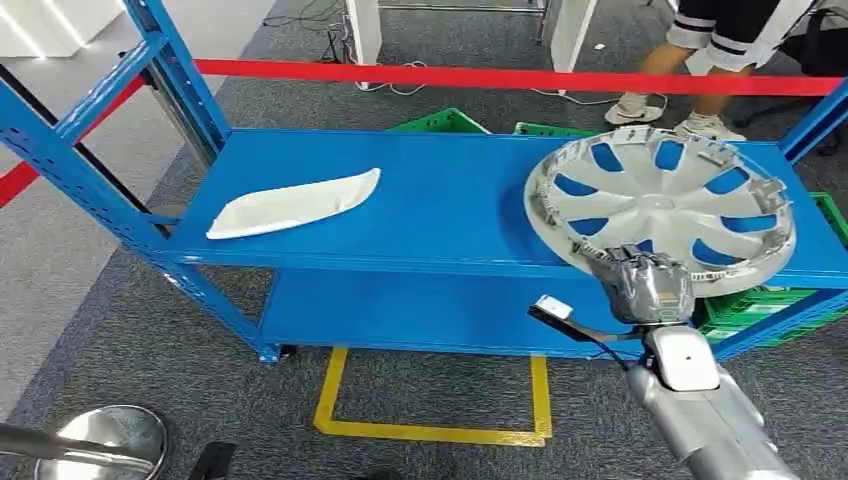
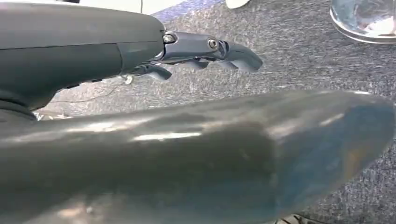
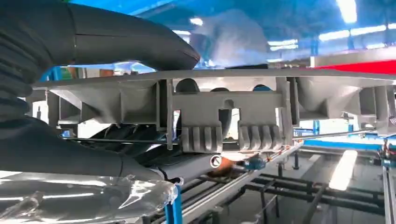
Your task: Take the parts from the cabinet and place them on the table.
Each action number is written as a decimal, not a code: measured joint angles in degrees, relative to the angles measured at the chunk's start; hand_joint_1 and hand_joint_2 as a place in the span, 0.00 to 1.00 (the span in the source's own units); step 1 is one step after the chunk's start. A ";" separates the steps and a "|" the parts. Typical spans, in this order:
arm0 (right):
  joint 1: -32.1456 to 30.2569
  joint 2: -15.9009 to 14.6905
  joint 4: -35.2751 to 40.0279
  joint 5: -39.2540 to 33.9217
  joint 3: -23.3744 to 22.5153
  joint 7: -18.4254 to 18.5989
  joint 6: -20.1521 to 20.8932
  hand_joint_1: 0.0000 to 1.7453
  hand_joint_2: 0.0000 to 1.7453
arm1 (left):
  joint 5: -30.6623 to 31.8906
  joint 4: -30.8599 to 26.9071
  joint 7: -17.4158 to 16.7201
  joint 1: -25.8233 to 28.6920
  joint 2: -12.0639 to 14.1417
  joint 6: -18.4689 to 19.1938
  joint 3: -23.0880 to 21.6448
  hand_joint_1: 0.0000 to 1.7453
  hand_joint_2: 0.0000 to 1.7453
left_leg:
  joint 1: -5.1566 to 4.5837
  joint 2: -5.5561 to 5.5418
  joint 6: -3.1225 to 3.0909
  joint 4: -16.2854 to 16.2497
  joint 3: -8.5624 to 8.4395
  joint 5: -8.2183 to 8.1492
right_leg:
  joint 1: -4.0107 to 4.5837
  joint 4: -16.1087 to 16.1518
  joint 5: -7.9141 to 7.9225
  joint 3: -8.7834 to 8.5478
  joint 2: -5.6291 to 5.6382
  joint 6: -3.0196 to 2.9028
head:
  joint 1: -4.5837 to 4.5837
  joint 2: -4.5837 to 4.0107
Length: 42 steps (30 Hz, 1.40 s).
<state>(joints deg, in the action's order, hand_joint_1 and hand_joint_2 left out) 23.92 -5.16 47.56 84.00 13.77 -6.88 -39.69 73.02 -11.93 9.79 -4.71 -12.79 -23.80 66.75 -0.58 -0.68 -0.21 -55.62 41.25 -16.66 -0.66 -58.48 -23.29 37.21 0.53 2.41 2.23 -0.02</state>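
A silver wheel cover (image 1: 660, 205) is tilted up off the right end of the blue upper shelf (image 1: 450, 210). My right hand (image 1: 650, 285) grips its near rim from below. The right wrist view shows the rim (image 3: 224, 116) with its clips held between my thumb (image 3: 126, 44) and the fingers (image 3: 93, 154) underneath. A white curved trim part (image 1: 295, 205) lies flat on the left half of the same shelf. My left hand (image 2: 205, 51) hangs over the grey carpet with its fingers apart and nothing in them.
A red barrier tape (image 1: 520, 78) runs across behind the rack. A person's legs (image 1: 690, 70) stand beyond it. Green crates (image 1: 760, 305) sit at the right under the shelf. A yellow floor marking (image 1: 430, 410) and a chrome stand base (image 1: 105, 435) lie in front.
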 joint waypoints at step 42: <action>-2.49 -0.31 2.71 -4.15 0.00 -2.97 0.00 1.00 1.00 | -1.18 0.00 1.88 0.00 0.00 1.31 0.52 0.00 0.00 | 0.00 0.00 0.00 0.00 0.07 0.00 | 0.00 0.00 -0.01 0.09 0.00 -0.01 | 0.00 0.00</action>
<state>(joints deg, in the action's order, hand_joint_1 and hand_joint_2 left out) 21.43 -5.46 50.27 79.84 13.77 -9.86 -39.69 71.84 -11.93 11.67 -4.71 -12.79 -22.49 67.28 -0.58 -0.68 -0.21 -55.62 41.32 -16.66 -0.66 -58.48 -23.30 37.29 0.53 2.40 2.23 -0.02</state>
